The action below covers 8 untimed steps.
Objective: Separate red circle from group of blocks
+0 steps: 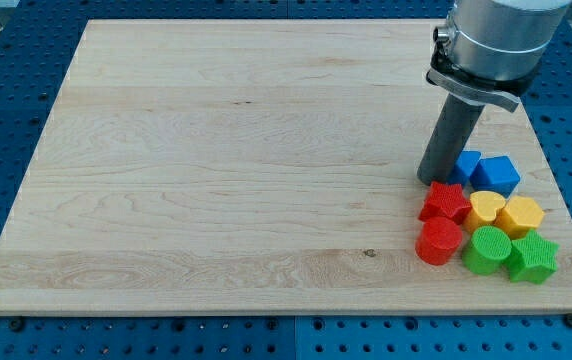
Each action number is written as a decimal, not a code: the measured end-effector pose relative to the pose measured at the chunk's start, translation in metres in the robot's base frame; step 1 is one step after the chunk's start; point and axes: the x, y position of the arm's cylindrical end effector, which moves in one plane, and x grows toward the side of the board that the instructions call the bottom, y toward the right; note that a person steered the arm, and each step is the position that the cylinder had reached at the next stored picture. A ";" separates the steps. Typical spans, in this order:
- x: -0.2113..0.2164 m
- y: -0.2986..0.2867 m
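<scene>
The red circle sits at the lower right of the bench, on the cluster's left edge, touching the red star. My tip rests just above-left of that star; no fingers exist, only a rod.

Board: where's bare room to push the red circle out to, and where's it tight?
Free: bare wooden board from the view's left edge across to the red circle. Crowded: the view's lower right, where the red star, yellow heart and green circle pack against it; my tip stands just above the red star.
</scene>
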 end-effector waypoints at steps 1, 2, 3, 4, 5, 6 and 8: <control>-0.002 0.000; -0.011 -0.004; -0.024 -0.013; -0.046 -0.033; -0.051 -0.037; -0.054 -0.037; -0.110 -0.018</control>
